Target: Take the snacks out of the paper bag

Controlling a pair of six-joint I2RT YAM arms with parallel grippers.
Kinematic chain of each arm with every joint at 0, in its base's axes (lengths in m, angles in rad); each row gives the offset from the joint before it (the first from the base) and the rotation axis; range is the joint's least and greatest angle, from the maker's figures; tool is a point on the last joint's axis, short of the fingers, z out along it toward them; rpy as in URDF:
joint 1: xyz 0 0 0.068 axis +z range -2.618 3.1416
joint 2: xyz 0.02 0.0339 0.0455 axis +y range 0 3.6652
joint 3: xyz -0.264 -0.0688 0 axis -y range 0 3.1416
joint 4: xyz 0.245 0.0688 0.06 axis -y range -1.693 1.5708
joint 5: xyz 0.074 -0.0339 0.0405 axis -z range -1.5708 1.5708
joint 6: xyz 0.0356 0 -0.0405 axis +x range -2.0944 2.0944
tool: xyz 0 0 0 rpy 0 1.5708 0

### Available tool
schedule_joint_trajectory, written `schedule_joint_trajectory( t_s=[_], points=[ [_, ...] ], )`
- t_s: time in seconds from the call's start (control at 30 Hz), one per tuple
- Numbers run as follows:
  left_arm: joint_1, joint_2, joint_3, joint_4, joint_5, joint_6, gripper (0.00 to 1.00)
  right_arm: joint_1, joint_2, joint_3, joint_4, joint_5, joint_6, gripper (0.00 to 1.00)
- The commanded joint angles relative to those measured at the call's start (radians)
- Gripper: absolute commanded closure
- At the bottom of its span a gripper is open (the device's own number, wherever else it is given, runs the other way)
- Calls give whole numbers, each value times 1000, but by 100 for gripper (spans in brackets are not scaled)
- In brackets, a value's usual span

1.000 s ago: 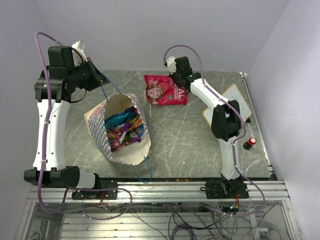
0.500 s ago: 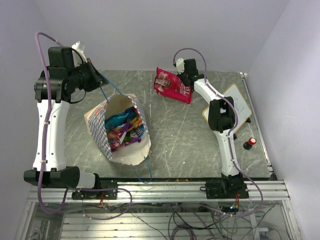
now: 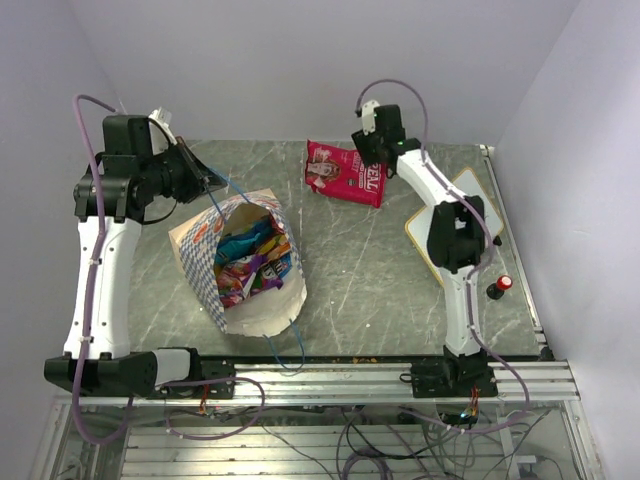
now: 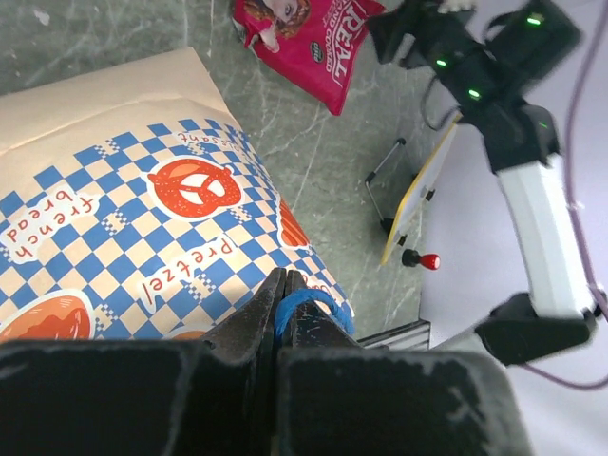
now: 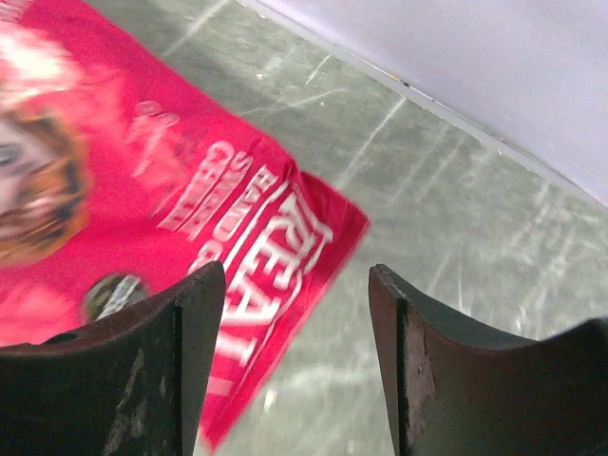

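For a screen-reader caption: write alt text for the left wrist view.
The left gripper is shut on the blue cord handle of the checkered paper bag. Beyond, a crimson snack bag lies on the table near the right arm.

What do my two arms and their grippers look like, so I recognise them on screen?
The left arm and right arm both have glossy white links joined by chunky black joint housings, each trailing a looping lilac cable. Small green indicator lights glow on the right arm. The left gripper and right gripper carry matte black fingers with scuffed faces.
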Motion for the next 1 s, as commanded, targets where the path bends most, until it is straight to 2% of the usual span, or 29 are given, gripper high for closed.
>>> schedule_joint_trajectory(
  t_s=[0.0,0.17,0.3,0.5,0.7,0.97],
  points=[
    [11,8,-16,47,62,-44,93,57,-329,-147,-46,-71,110,37],
    [11,-8,-25,90,43,-51,93,183,-621,-427,-64,-146,107,32],
    [11,2,10,96,63,-41,93,354,-831,-605,-89,-186,55,28],
    [11,26,59,68,56,4,93,554,-1067,-804,-28,-255,164,28],
    [11,35,48,87,58,21,93,730,-1149,-866,38,-239,178,28],
    [11,52,43,88,79,27,93,924,-1097,-849,82,-277,9,26]
  ],
)
